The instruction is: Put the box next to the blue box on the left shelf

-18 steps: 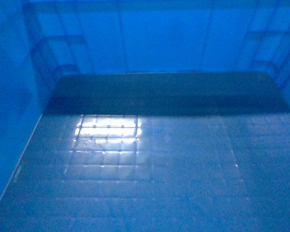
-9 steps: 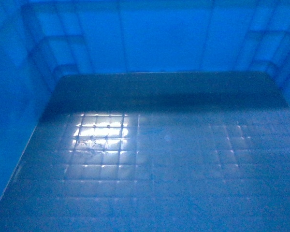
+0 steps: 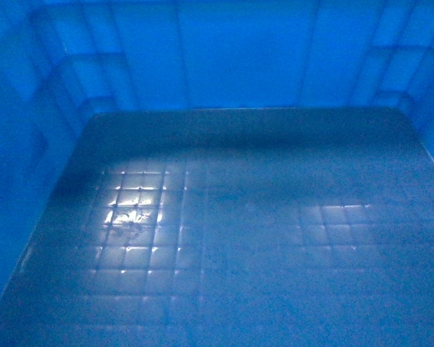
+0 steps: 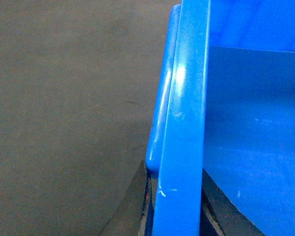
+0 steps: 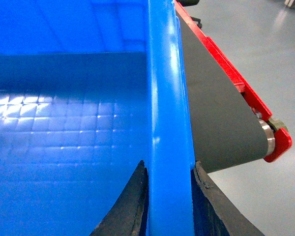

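Note:
The box (image 3: pixel 231 238) fills the head view: bright-blue walls and a glossy floor embossed with a small square grid. In the left wrist view my left gripper (image 4: pixel 174 182) is shut on the box's thick left rim (image 4: pixel 184 123), one black finger on each side. My right gripper (image 5: pixel 169 169) is shut the same way on the right rim (image 5: pixel 168 98), its inner finger over the grid floor. The other blue box and the left shelf are out of view.
A grey conveyor belt (image 5: pixel 211 113) with a red side frame (image 5: pixel 226 69) and an end roller (image 5: pixel 268 140) lies just outside the box's right wall, with pale floor (image 5: pixel 265 49) beyond. A dark grey surface (image 4: pixel 64 123) lies beside the left wall.
The bright reflection on the box floor has slid left and down and dimmed. A second faint patch has appeared on the right. The dark shadow band at the far wall has thinned.

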Controlling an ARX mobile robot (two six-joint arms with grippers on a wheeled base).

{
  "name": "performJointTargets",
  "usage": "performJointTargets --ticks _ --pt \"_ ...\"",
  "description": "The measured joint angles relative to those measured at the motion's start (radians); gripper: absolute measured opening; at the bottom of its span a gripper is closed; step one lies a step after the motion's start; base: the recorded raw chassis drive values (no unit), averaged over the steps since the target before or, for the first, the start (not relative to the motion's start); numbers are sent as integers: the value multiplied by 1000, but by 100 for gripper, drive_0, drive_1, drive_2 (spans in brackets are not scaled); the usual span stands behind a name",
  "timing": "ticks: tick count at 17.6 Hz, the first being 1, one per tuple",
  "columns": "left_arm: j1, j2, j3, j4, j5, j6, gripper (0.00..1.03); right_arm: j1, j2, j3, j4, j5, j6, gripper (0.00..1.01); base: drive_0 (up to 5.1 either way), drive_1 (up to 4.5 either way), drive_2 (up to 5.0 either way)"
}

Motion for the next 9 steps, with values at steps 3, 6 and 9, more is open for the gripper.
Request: performJointTargets --ticks 3,6,9 --pt "0 0 0 0 0 0 14 0 0 0 0 0 0 19 -164 -164 -164" --pt "0 0 0 0 0 0 14 0 0 0 0 0 0 19 -151 -151 -151" --pt "0 0 0 0 0 0 14 0 0 0 0 0 0 19 -154 -154 -154"
